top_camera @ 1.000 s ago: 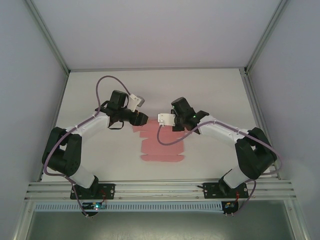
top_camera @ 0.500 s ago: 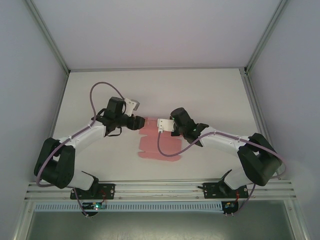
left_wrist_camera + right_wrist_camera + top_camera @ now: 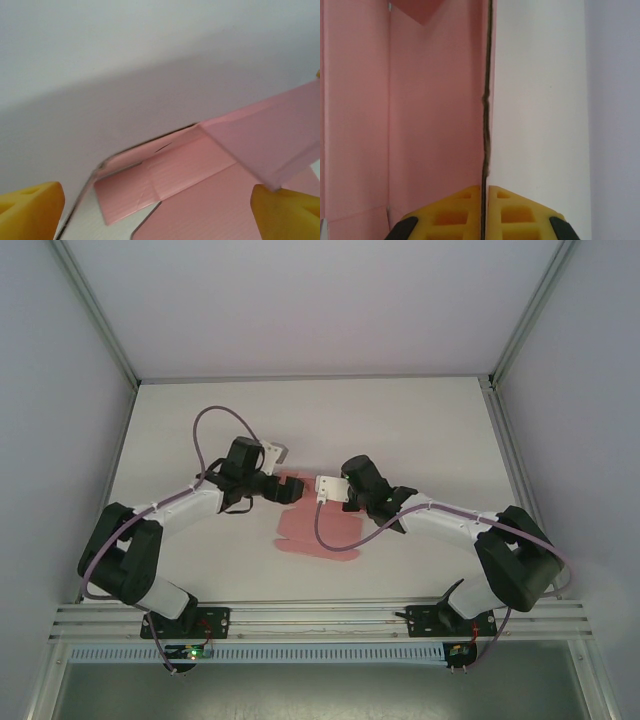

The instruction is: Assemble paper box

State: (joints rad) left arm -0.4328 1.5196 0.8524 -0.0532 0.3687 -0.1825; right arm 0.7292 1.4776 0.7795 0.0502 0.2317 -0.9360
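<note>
My right gripper (image 3: 485,192) was clamped on a thin edge of the paper box (image 3: 318,532), which lay partly folded mid-table (image 3: 420,430), between both arms. My left gripper (image 3: 157,207) stood released, fingers wide apart, with a raised pink flap beside one finger.

Box (image 3: 320,535) mid-table (image 3: 430,430), 2 grippers at its far end.
The box lies flat on the table, midway between the left and right edges and somewhat nearer the near edge, between the 2 arms based at that edge. The left gripper (image 3: 288,489) sits over the box's far left corner, its fingers spread either side of a raised flap that stands just beside the right finger. The right gripper (image 3: 485,190) sits at the far right part, its fingers pinched on an upright card edge. The 2 grippers are near each other but apart.
</note>
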